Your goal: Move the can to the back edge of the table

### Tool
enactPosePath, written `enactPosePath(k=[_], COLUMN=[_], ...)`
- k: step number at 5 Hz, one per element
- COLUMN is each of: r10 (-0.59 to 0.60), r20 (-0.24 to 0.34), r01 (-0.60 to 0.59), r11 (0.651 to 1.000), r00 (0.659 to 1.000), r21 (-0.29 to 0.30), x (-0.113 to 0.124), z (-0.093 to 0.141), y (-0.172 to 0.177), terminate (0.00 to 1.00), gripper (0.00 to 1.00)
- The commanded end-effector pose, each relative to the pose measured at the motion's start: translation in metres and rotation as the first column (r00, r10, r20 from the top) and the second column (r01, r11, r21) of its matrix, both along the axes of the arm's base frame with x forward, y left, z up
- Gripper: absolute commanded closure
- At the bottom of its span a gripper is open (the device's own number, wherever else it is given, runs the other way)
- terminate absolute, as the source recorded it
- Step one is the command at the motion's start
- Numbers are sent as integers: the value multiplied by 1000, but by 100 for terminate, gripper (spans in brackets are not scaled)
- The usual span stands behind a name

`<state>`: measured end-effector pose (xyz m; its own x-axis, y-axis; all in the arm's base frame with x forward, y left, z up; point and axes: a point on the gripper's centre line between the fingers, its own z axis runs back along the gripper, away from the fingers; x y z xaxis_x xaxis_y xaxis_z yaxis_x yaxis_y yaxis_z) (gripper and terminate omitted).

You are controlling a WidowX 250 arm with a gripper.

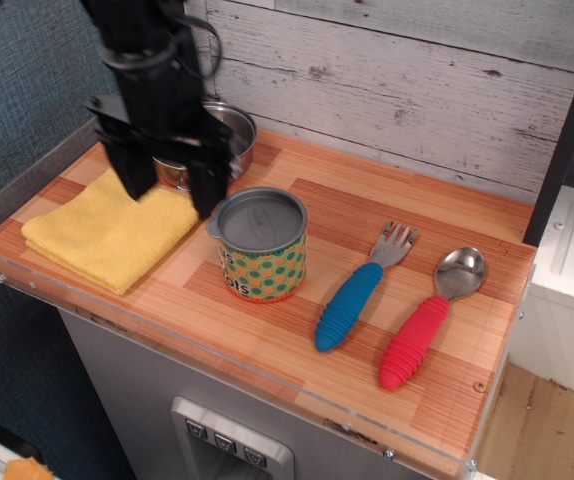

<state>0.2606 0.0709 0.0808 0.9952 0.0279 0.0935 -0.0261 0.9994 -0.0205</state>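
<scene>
Black gripper (172, 185) hangs with jaws spread wide, holding nothing, fingertips low over the yellow cloth (107, 235), just at 9 o'clock of the can (261, 245). Arm body hides most of the steel pot (233, 130) at 12 o'clock. Can sits upright mid-table (367, 215), lettering partly cut off. Blue-handled fork (357, 292) and red-handled spoon (424, 325) lie at its 3 o'clock.

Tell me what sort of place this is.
Likely a toy or mock kitchen set up for robot trials. A striped wooden table with a clear rim sits on a grey cabinet and holds a steel pot, a can, and a fork and spoon with chunky plastic handles.
</scene>
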Motion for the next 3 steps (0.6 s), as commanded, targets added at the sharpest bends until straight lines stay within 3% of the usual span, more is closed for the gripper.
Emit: enactPosePath(k=[1,3], r10=[-177,-286], r20=[-58,-172], r01=[180,300], r11=[982,952], r00=[983,943], r21=[61,57], x=[-9,-13], z=[-4,-16], y=[-21,-30], terminate=[0,0], gripper=[0,0])
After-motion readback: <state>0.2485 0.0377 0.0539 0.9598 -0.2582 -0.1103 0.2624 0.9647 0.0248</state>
